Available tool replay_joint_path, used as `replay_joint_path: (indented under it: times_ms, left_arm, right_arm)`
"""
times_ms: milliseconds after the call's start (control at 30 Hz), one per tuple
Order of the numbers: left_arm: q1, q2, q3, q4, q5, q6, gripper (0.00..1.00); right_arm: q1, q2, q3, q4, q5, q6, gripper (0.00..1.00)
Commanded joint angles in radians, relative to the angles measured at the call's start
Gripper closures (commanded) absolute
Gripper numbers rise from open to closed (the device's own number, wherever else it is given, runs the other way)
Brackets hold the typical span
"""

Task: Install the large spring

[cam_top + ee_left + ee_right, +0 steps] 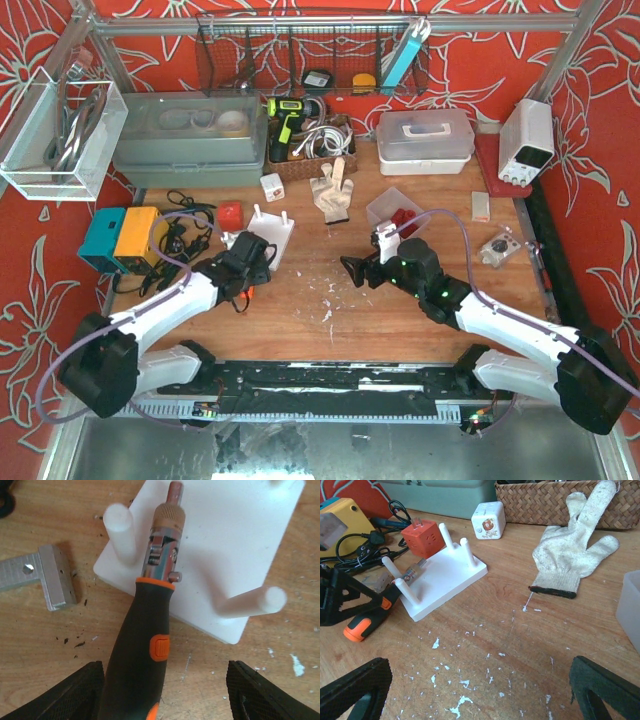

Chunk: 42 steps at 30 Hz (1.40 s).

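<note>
No large spring shows in any view. A white peg board with four upright pegs lies on the wooden table; it also shows in the left wrist view and the right wrist view. A black and orange screwdriver lies with its metal tip on the board's near edge, and it shows in the right wrist view. My left gripper is open wide, straddling the screwdriver handle, which sits close to the left finger. My right gripper is open and empty above bare table, right of the board.
A white work glove lies behind the right gripper. A clear container stands to its right. A white cube lies behind the board; a red cube and cables lie left of it. An aluminium bracket lies left of the board.
</note>
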<state>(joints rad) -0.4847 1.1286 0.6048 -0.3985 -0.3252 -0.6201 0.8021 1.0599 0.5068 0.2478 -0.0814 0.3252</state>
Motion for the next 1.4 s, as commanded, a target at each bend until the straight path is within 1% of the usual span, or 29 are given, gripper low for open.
replay_joint_path:
  times_ms: [0, 133, 333, 767, 1067, 1300, 1367]
  left_arm:
    - [-0.003, 0.06, -0.021, 0.037, -0.025, -0.024, 0.33]
    - [-0.003, 0.105, -0.037, 0.084, -0.016, -0.001, 0.34]
    - [-0.003, 0.156, -0.039, 0.093, -0.062, 0.009, 0.37]
    - [-0.003, 0.244, -0.042, 0.136, -0.042, 0.037, 0.46]
    - [-0.003, 0.222, -0.038, 0.141, -0.036, 0.051, 0.62]
    - [-0.004, 0.194, 0.0, 0.132, -0.004, 0.112, 0.71]
    - [-0.004, 0.183, 0.01, 0.134, 0.005, 0.122, 0.72]
  right_arm:
    - [0.012, -0.014, -0.013, 0.01, 0.016, -0.017, 0.03]
    - [0.014, -0.023, -0.017, 0.007, 0.03, -0.021, 0.03]
    - [0.015, -0.023, -0.017, 0.007, 0.036, -0.021, 0.03]
    - [0.018, -0.041, -0.025, 0.003, 0.071, -0.024, 0.03]
    - [0.019, -0.047, -0.025, -0.002, 0.083, -0.025, 0.03]
    - [0.02, -0.049, -0.027, -0.001, 0.085, -0.026, 0.03]
    - [0.02, -0.05, -0.027, -0.002, 0.086, -0.027, 0.03]
